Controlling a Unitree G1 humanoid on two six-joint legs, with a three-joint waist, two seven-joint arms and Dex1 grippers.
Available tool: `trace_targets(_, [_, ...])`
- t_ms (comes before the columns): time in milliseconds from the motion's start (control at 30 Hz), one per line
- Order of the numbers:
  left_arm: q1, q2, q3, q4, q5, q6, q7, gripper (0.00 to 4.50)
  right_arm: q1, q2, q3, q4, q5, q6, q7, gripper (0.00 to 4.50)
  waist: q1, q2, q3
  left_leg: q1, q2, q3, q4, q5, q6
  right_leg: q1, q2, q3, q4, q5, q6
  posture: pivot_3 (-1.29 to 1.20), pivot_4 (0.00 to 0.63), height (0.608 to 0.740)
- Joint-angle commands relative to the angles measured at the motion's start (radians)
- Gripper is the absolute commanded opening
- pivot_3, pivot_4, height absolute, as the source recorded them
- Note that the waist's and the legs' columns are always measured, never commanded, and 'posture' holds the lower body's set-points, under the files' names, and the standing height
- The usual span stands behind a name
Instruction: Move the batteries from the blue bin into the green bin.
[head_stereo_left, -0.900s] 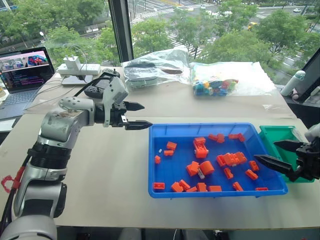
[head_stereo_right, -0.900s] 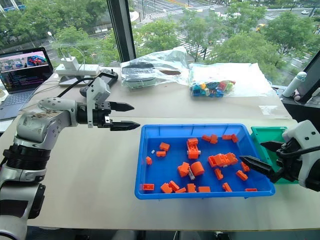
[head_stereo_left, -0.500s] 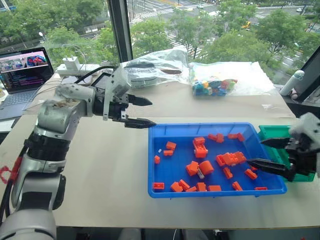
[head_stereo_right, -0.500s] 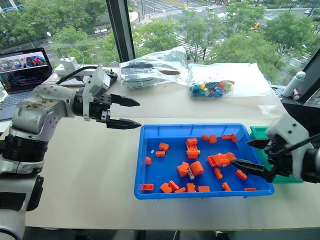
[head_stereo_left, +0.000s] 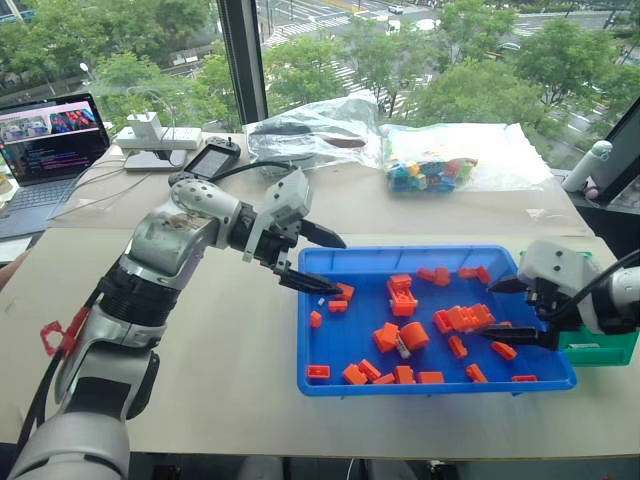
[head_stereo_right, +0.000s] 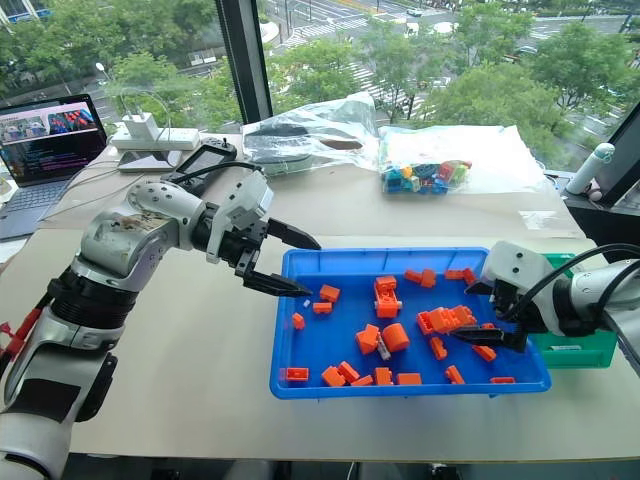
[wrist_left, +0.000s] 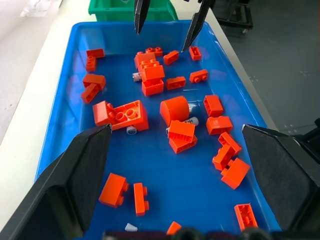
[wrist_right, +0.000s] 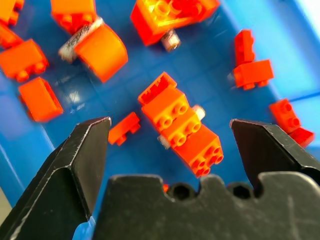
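plastic, bright blue and shallow, the large rectangular blue bin (head_stereo_left: 330, 378) lies on the pale table (head_stereo_left: 220, 350) in the head view, scattered with orange toy bricks (head_stereo_left: 401, 296). the smaller, deeper green plastic bin (head_stereo_left: 598, 350) sits just beside the blue bin's right end. the left gripper (head_stereo_left: 328, 264) reaches in over the blue bin's left rim, its two black fingers spread wide with nothing between them. the right gripper (head_stereo_left: 497, 309) hangs over the blue bin's right end, in front of the green bin, fingers also spread and empty. beyond the blue bin lie a clear plastic bag of coloured bricks (head_stereo_left: 432, 172), and well off to its left an open laptop (head_stereo_left: 45, 150).

left wrist view: its own fingers stand far apart over the blue bin. slim whitish-grey cylindrical batteries (wrist_left: 190, 121) lie inside the bin, one against a rounded orange block (wrist_left: 173, 109) near the middle, others poking from under bricks. the green bin lies past the blue bin's far end, with the other gripper's finger tips in front of it.

right wrist view: the fingers are spread above a stack of orange bricks on the blue bin's floor; a pale battery end peeps out beside that stack, touching it.
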Motion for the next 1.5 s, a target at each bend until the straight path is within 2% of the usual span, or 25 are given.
trace_targets(33, [0.011, -0.033, -0.014, -0.04, 0.018, -0.035, 0.027, 4.5, -0.098, 0.01, 0.118, 0.146, -0.148, -0.183, 0.097, 4.47, 0.0, 0.0, 0.0, 0.0, 0.0, 0.0, 0.0, 0.0, 0.0, 0.0, 0.0, 0.0, 0.0, 0.0, 0.0, 0.0, 0.15, 0.732])
trace_targets(300, [0.049, -0.067, -0.013, -0.111, 0.008, 0.0, 0.08, 4.5, -0.291, 0.127, 0.262, 0.43, -0.325, -0.44, 0.2, 4.47, -0.005, 0.0, 0.0, 0.0, 0.0, -0.002, 0.002, 0.0, 0.0, -0.001, 0.0, 0.001, 0.002, 0.0, 0.0, 0.0, 0.15, 0.732])
trace_targets(533, [0.068, -0.065, -0.004, -0.14, 0.011, 0.015, 0.119, 4.5, -0.383, 0.21, 0.285, 0.558, -0.383, -0.531, 0.24, 4.47, -0.002, 0.001, 0.0, 0.0, 0.0, -0.004, 0.003, 0.0, 0.0, -0.001, 0.0, 0.001, 0.003, 0.0, 0.0, 0.0, 0.15, 0.732])
trace_targets(700, [0.072, -0.062, -0.004, -0.148, 0.006, 0.021, 0.136, 4.5, -0.378, 0.226, 0.277, 0.566, -0.38, -0.529, 0.265, 3.23, 0.0, 0.001, 0.0, 0.0, 0.0, -0.005, 0.003, 0.0, 0.0, -0.001, 0.0, 0.0, 0.004, 0.0, 0.0, 0.0, 0.15, 0.732])
trace_targets(767, [0.072, -0.063, -0.005, -0.148, 0.005, 0.021, 0.139, 4.5, -0.372, 0.215, 0.266, 0.55, -0.374, -0.519, 0.278, 2.43, 0.0, 0.001, 0.0, 0.0, 0.0, -0.004, 0.003, 0.0, 0.0, -0.001, -0.001, 0.001, 0.004, 0.0, 0.0, 0.0, 0.15, 0.732])
trace_targets(867, [0.067, -0.07, -0.009, -0.139, 0.005, 0.018, 0.142, 4.5, -0.369, 0.195, 0.246, 0.519, -0.36, -0.499, 0.298, 1.53, 0.0, 0.001, 0.0, 0.0, 0.0, -0.004, 0.003, 0.0, 0.0, -0.001, -0.001, 0.001, 0.004, 0.0, 0.0, 0.0, 0.15, 0.732])
trace_targets(1033, [0.063, -0.083, -0.015, -0.125, 0.01, 0.008, 0.141, 4.5, -0.35, 0.145, 0.169, 0.39, -0.289, -0.393, 0.322, 1.47, 0.002, 0.001, 0.0, 0.0, 0.0, -0.004, 0.003, 0.0, 0.0, -0.001, -0.001, 0.001, 0.006, 0.0, 0.0, 0.0, 0.15, 0.732])
trace_targets(1200, [0.059, -0.091, -0.017, -0.117, 0.013, 0.002, 0.14, 4.5, -0.335, 0.148, 0.117, 0.332, -0.273, -0.267, 0.26, 1.47, 0.0, 0.001, 0.0, 0.0, 0.0, -0.005, 0.003, 0.0, 0.0, -0.001, 0.0, 0.001, 0.006, 0.0, 0.0, 0.0, 0.15, 0.732])
trace_targets(1500, [0.052, -0.1, -0.027, -0.118, 0.013, 0.01, 0.132, 4.5, -0.393, 0.251, 0.158, 0.524, -0.486, -0.318, -0.078, 1.47, 0.001, 0.001, 0.0, 0.0, 0.0, -0.005, 0.003, 0.0, 0.0, -0.001, 0.0, 0.001, 0.006, 0.0, 0.0, 0.0, 0.15, 0.732])
